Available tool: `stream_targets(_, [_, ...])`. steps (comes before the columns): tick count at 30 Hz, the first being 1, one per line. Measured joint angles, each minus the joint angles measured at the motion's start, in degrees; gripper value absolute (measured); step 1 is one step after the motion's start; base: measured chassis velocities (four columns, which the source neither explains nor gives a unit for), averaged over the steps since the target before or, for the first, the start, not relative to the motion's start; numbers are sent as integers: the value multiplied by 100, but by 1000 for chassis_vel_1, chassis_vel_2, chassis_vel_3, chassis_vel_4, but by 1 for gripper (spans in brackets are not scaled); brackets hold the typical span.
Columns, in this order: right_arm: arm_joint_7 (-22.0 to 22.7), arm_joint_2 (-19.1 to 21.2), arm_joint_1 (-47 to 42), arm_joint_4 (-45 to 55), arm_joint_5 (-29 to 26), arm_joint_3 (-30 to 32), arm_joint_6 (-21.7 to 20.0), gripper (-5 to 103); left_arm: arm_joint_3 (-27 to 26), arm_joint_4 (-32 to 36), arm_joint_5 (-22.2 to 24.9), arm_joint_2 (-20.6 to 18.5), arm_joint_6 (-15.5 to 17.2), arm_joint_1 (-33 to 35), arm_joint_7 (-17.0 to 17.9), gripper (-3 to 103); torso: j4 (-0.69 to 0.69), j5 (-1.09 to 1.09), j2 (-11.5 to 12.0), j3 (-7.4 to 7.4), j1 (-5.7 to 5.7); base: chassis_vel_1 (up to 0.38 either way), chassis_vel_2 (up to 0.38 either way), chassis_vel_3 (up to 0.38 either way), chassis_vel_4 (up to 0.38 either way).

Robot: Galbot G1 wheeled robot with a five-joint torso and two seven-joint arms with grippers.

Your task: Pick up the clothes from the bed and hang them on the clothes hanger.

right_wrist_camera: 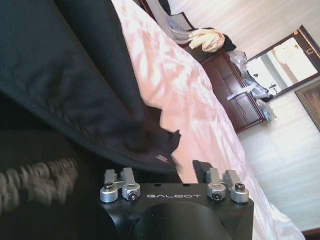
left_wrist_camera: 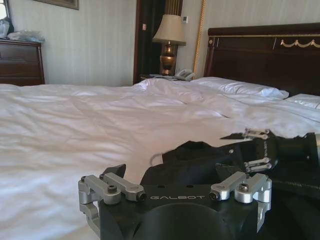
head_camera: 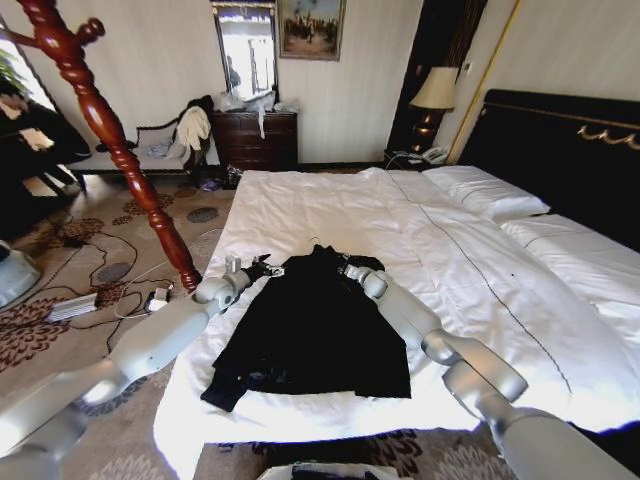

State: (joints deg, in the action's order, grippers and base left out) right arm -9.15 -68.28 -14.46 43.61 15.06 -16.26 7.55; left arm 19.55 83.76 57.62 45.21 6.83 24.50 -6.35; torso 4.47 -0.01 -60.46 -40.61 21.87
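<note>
One wide bed [head_camera: 330, 215] with wrinkled white sheets takes up most of the head view, backed by one tall black headboard [head_camera: 560, 150] with gold trim; two white pillows [head_camera: 485, 190] lie below it, the nearer one cut off by the picture's right edge. One black long-sleeved jacket [head_camera: 310, 335] lies spread flat on the sheet near the foot of the bed, collar toward the far side of the bed, its hem bunched at the near edge. One turned red-brown clothes stand [head_camera: 110, 135] rises beside the bed on the robot's left, its top out of the picture. One dark dresser [head_camera: 258, 140] stands against the far wall and one table lamp [head_camera: 433, 95] beside the headboard.

Two arms reach to the jacket's collar end. The left gripper [head_camera: 258, 268] sits at the left shoulder of the garment, the right gripper [head_camera: 348, 266] at the right shoulder. From the head the left one looks open; the right one is partly hidden against the black cloth. The left wrist view shows the left fingers [left_wrist_camera: 116, 172] spread, one on white sheet at the fabric's edge, and the right gripper [left_wrist_camera: 257, 150] farther off, lying on the black cloth. The right wrist view shows its own fingers [right_wrist_camera: 172, 137] spread, with a fold of jacket edge lying between them; whether they touch it I cannot tell.
</note>
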Motion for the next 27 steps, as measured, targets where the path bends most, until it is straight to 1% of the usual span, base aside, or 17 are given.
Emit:
stream_targets(1, [-11, 103, -47, 73, -89, 5, -11, 65, -39, 63, -7, -58, 2, 62, 0, 100, 0, 1, 0, 0, 0, 0, 0, 0, 0])
stream_targets(2, [-11, 103, -47, 73, -89, 5, -11, 65, -39, 63, -7, -58, 2, 62, 0, 100, 0, 1, 0, 0, 0, 0, 0, 0, 0])
stream_targets(4, [-44, 479, -264, 383, -433, 103, -115, 76, -168, 263, -22, -265, 5, 263, 44, 100, -4, 3, 0, 0, 0, 0, 0, 0, 0])
stream_targets(5, [-54, 674, -387, 570, -609, 164, -169, 76, -216, 338, -22, -340, 6, 342, 51, 100, -3, 1, 0, 0, 0, 0, 0, 0, 0])
stream_targets(6, [-56, 860, -530, 771, -811, 242, -227, 81, -275, 413, -22, -412, 6, 424, 57, 100, 1, 1, 0, 0, 0, 0, 0, 0, 0])
stream_targets(7, [-56, 860, -530, 771, -811, 242, -227, 81, -275, 413, -22, -412, 6, 424, 57, 100, 1, 1, 0, 0, 0, 0, 0, 0, 0])
stream_targets(10, [-7, 1333, -1047, 1466, -1473, 594, -506, 96, -437, 599, -24, -569, 2, 659, 76, 100, 2, 2, 0, 0, -1, 0, 0, 0, 0])
stream_targets(11, [-7, 1333, -1047, 1466, -1473, 594, -506, 96, -437, 599, -24, -569, 2, 659, 76, 100, 2, 2, 0, 0, -1, 0, 0, 0, 0])
stream_targets(15, [338, 1869, -1870, 2882, -2640, 1402, -951, 100, -696, 843, -62, -687, -15, 997, 107, 100, -1, 2, 0, 0, 0, 0, 0, 0, 0])
stream_targets(16, [338, 1869, -1870, 2882, -2640, 1402, -951, 100, -696, 843, -62, -687, -15, 997, 107, 100, -1, 2, 0, 0, 0, 0, 0, 0, 0])
stream_targets(20, [916, 2267, -2690, 4280, -3967, 2172, -1310, 100, -897, 1064, -66, -730, -16, 1211, 162, 100, -4, 0, 0, 0, 0, 0, 0, 0, 0])
stream_targets(22, [1060, 2359, -2956, 4612, -4152, 2380, -1345, 100, -910, 1091, -67, -738, -16, 1219, 173, 100, -3, 1, 0, 1, 0, 0, 0, 0, 0])
stream_targets(23, [1180, 2452, -3250, 4922, -4299, 2626, -1376, 100, -907, 1103, -67, -738, -15, 1211, 176, 100, -3, 3, 0, 0, 0, 0, 0, 0, 0])
stream_targets(24, [1289, 2513, -3510, 5211, -4435, 2863, -1420, 100, -908, 1104, -84, -738, -25, 1207, 190, 100, 5, 2, 0, 0, -1, 0, 0, 0, 0])
stream_targets(25, [1391, 2524, -3678, 5443, -4558, 3037, -1449, 100, -993, 1131, -137, -745, -65, 1266, 233, 100, 10, -3, -1, 1, -1, 0, 0, 0, 0])
stream_targets(26, [1486, 2481, -3777, 5632, -4717, 3146, -1462, 100, -1309, 1252, -206, -820, -115, 1491, 312, 100, 10, -3, -1, 1, -1, 0, 0, 0, 0])
stream_targets(27, [1486, 2481, -3777, 5632, -4717, 3146, -1462, 100, -1309, 1252, -206, -820, -115, 1491, 312, 100, 10, -3, -1, 1, -1, 0, 0, 0, 0])
